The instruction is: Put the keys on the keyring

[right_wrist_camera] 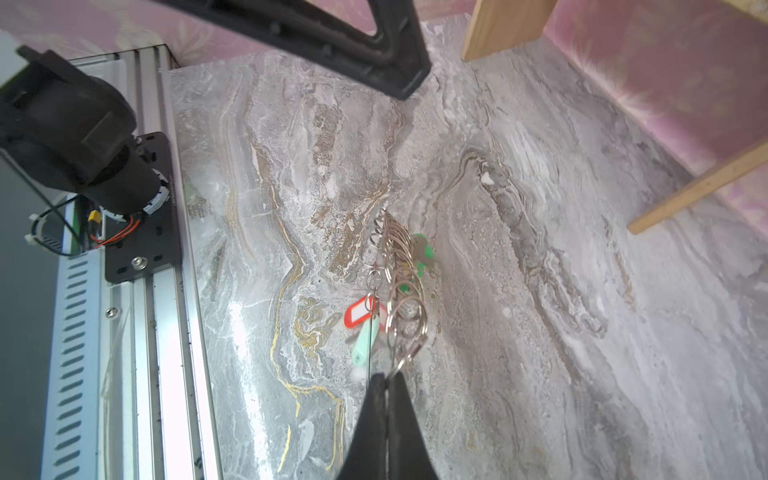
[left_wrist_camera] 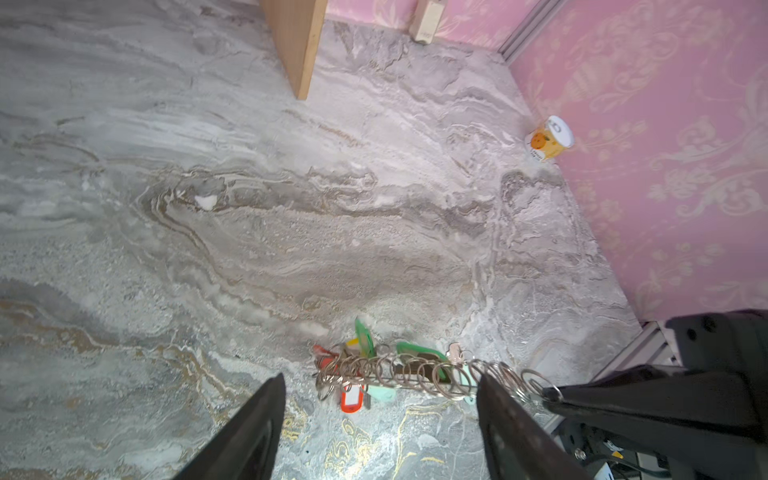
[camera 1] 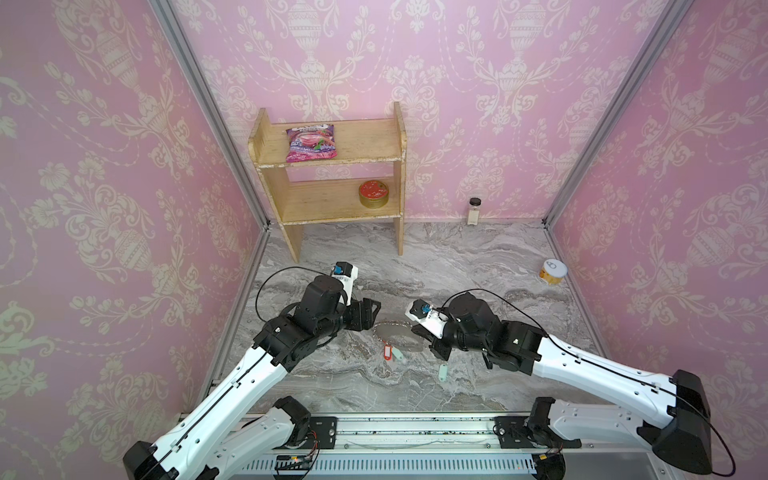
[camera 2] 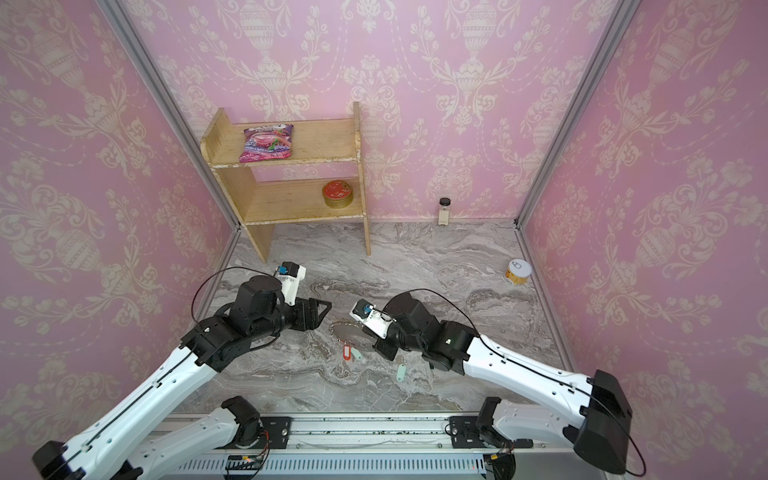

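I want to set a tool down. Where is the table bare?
Bare: the wide stretch of table between shelf, jar and can. Crowded: front centre, where left gripper, right gripper, keyring and keys cluster.

Marble tabletop point(camera 1: 457, 257): shelf point(camera 1: 332, 187), can point(camera 1: 553, 272), seemingly keys point(camera 1: 443, 371)

Overhead pair, close wrists, shared keyring point(left_wrist_camera: 415, 374)

You're working in a lab booth dressed up as a home: pink damask wallpaper point(camera 1: 457, 83) on panels held by aluminium posts point(camera 1: 604, 124), a marble-print table point(camera 1: 457, 257), a small wooden shelf point(camera 1: 328, 195), and arms point(camera 1: 232, 386) bolted to a metal rail point(camera 1: 415, 432).
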Tool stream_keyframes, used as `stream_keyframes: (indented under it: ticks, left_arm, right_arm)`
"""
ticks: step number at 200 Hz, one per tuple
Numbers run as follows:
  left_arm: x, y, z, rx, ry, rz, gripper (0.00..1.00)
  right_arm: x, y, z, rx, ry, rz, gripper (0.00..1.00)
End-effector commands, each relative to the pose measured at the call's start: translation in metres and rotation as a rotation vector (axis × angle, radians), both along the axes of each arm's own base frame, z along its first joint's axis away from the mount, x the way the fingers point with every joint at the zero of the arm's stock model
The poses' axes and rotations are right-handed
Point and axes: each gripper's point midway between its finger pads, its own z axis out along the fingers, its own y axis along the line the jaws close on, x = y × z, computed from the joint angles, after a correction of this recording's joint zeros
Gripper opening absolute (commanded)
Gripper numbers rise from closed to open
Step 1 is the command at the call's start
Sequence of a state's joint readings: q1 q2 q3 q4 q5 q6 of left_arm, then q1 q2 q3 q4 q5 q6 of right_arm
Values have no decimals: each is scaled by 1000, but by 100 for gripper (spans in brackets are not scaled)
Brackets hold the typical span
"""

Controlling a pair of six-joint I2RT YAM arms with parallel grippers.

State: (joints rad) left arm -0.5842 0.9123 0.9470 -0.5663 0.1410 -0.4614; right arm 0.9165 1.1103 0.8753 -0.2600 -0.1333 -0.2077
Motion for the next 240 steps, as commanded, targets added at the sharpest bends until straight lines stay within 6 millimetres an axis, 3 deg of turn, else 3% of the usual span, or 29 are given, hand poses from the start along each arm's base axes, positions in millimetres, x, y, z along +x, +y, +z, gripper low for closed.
stream_keyframes:
  ticks: [1,78,84,92,121,165,240]
  left_arm:
    - [-9,-14,15,9,-69,-158,74]
    - [-43,-57,70,-108,-268,-541,65]
    - [-46,-59,73,-109,-286,-568,63]
    - [-50,-61,78,-113,-309,-604,60]
    - [-67,-69,94,-153,-391,-719,47]
    - [-81,-73,86,-148,-384,-833,35]
    - [-90,-86,80,-68,-430,-971,37]
  right_arm:
    - [-17,4,34,85,-96,210,0]
    - [-55,-3,80,98,-68,558,0]
    - [-57,-3,78,89,-55,574,0]
    - [-57,-3,90,98,-74,593,0]
    - [-59,-2,91,86,-64,634,0]
    - [-57,-6,95,92,-76,653,0]
    - [-52,-6,100,92,-66,713,0]
